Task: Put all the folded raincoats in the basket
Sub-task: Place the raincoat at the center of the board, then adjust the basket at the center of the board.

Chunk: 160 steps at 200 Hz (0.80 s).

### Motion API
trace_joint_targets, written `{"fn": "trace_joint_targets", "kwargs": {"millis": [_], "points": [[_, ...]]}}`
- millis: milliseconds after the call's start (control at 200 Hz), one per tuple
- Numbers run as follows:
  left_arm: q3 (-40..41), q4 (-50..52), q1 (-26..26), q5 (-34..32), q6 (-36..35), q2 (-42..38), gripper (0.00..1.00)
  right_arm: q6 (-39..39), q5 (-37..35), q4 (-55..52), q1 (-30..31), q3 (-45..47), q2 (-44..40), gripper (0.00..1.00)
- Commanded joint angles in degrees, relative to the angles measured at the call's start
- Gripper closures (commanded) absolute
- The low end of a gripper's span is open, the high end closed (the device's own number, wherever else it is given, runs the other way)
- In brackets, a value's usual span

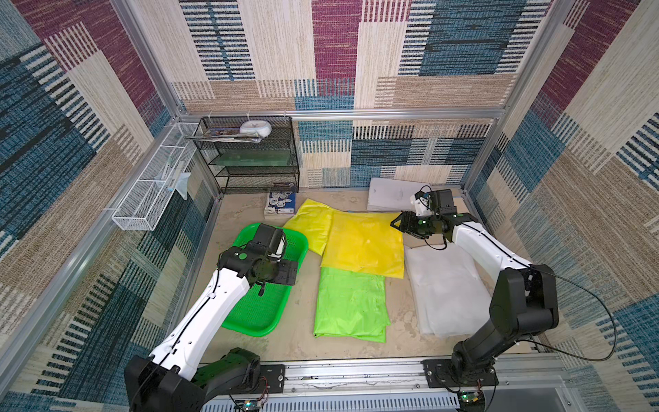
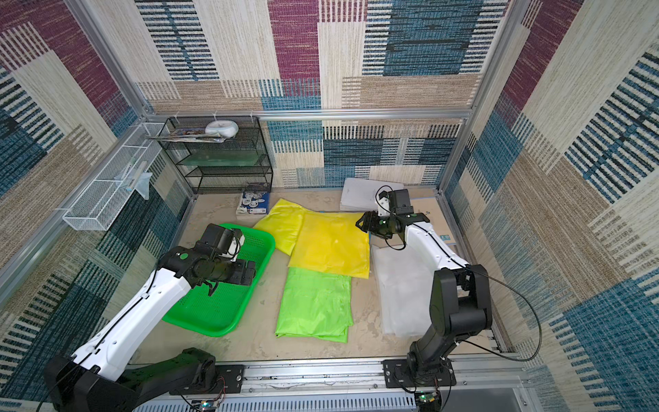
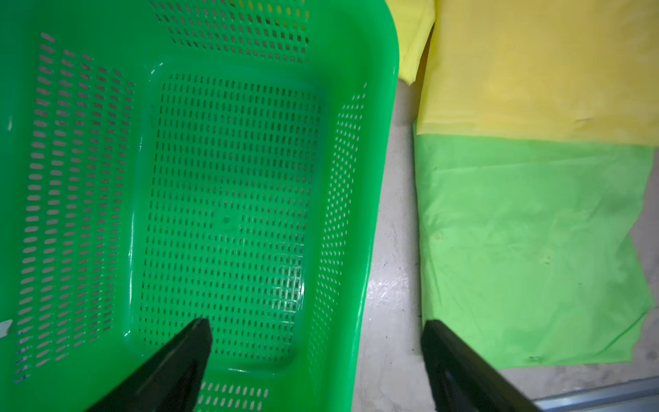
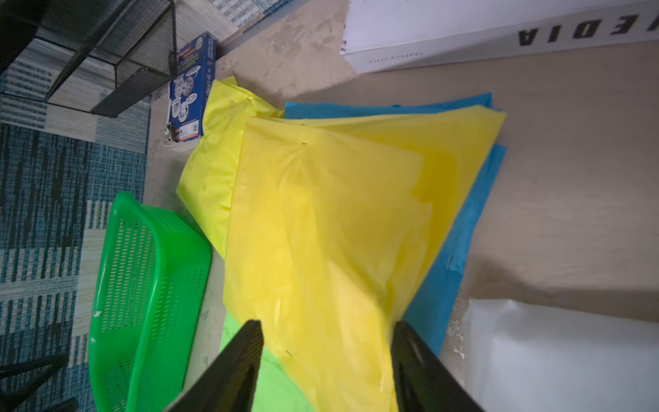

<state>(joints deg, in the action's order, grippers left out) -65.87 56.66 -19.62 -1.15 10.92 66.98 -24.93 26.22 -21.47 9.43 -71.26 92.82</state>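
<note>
Beneath the yellow raincoat (image 4: 321, 232) hides a blue sheet (image 4: 438, 292).

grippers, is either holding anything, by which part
Nothing is held: left gripper open over the edge of the basket; right gripper open, the yellow raincoat loose between its jaws.

1. The left arm (image 1: 199, 314) is a long white tube with black joints.
2. The right arm (image 1: 485, 246) looks the same.
3. A thin black cable (image 1: 606, 310) loops off it.
4. Each wrist has a green dot (image 1: 242, 255).
5. The left gripper (image 3: 315, 323) is black.
</note>
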Motion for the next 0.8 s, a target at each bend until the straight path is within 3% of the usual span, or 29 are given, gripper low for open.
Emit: {"fn": "trace_joint_targets", "kwargs": {"millis": [0,175,361,481,626,796], "points": [[-4.3,-0.7,-0.1,7.2,0.8,1.5,0.09,-0.1,4.0,1.9,0.0,1.8,-1.8,0.42],[-13.2,-2.9,-0.1,11.3,8.0,15.0,0.09,0.8,4.7,1.8,0.2,8.2,-6.2,0.43],[-29.6,-2.5,-0.5,2.6,18.0,33.9,0.10,1.5,4.0,1.6,0.2,13.3,-10.1,0.42],[-43.6,7.4,-0.4,-7.6,23.5,45.1,0.08,2.1,4.2,0.8,0.2,14.3,-11.0,0.41],[-45.9,9.3,1.5,-11.4,29.2,48.1,0.07,2.1,6.0,1.3,0.2,14.8,-11.5,0.41],[-45.0,9.3,4.5,-10.4,32.0,47.7,0.11,1.7,7.6,1.9,0.2,15.1,-11.3,0.40]]}}
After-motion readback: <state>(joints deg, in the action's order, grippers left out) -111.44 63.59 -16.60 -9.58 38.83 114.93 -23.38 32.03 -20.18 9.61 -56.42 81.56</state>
